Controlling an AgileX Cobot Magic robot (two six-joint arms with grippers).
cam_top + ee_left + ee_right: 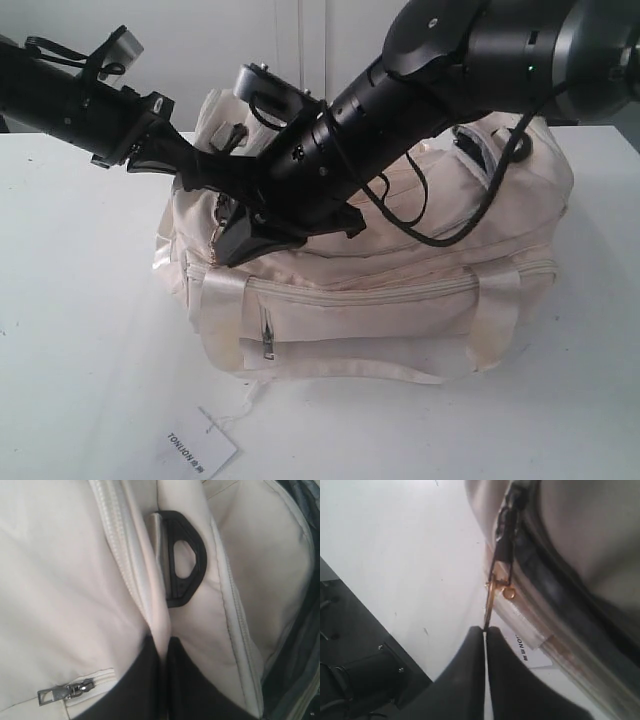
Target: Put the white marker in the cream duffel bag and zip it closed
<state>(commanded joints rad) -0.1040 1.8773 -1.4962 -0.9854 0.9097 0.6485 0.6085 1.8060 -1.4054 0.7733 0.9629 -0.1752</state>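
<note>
The cream duffel bag (400, 290) lies on the white table (80, 320). My left gripper (160, 641) is shut on a fold of the bag's cream fabric just below a black strap ring (184, 560). In the exterior view it (205, 180) sits at the bag's upper left end. My right gripper (230, 248) reaches across to that same end. Its jaws (485, 629) are pinched shut on the gold zipper pull (490, 602), which hangs from the grey zipper (540, 587). The white marker is out of view.
A white paper tag (200, 450) with black letters lies on the table in front of the bag, tied to it by a thread. A grey zipper pull (268, 340) hangs on the front pocket. The right arm's black cable (420, 215) drapes over the bag top.
</note>
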